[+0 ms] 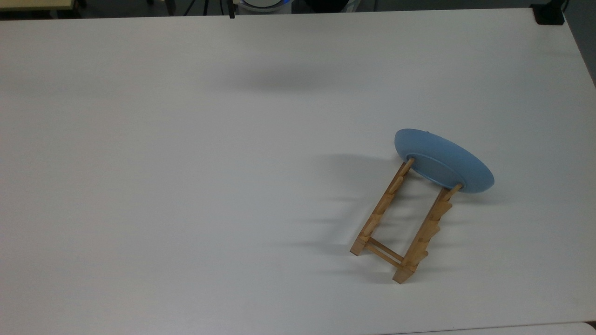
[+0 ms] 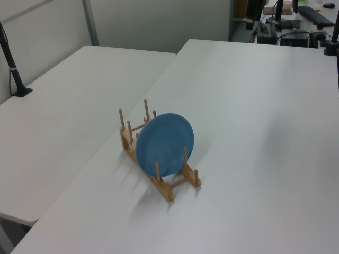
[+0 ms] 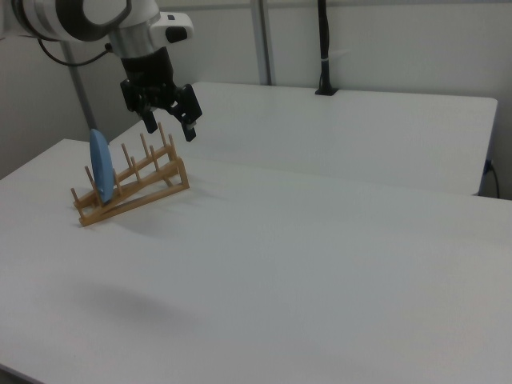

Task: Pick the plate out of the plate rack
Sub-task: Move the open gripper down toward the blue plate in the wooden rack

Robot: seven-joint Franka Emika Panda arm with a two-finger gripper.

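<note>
In the right view the gripper (image 3: 170, 126) hangs in the air with its two black fingers (image 3: 190, 128) spread apart and pointing downward, nothing between them. It sits far off to the side of the plate rack, apart from the wood, and well clear of the plate. The arm (image 3: 88, 18) behind it, white with dark joints, reaches in from the right view's upper left corner.

The plate rack (image 3: 132, 189) is a light-wood frame of two notched rails with upright pegs, resting on the white worktop (image 3: 320, 256). In the right view it slopes upward toward the right view's right, and the plate (image 3: 99, 166) stands on edge near the lower end, at the right view's left, held between pegs.

In the left view the plate (image 2: 164, 144) shows its glossy blue face, upright and leaning slightly, slotted across both rails of the plate rack (image 2: 159, 174), with pegs in front of it and taller pegs behind.

In the top view the plate (image 1: 442, 160) sits at the far end of the plate rack (image 1: 402, 223), its underside and foot ring turned toward the rack's length, with the rest of the slots bare. The rack lies on the top view's right half of the worktop (image 1: 186, 186).
</note>
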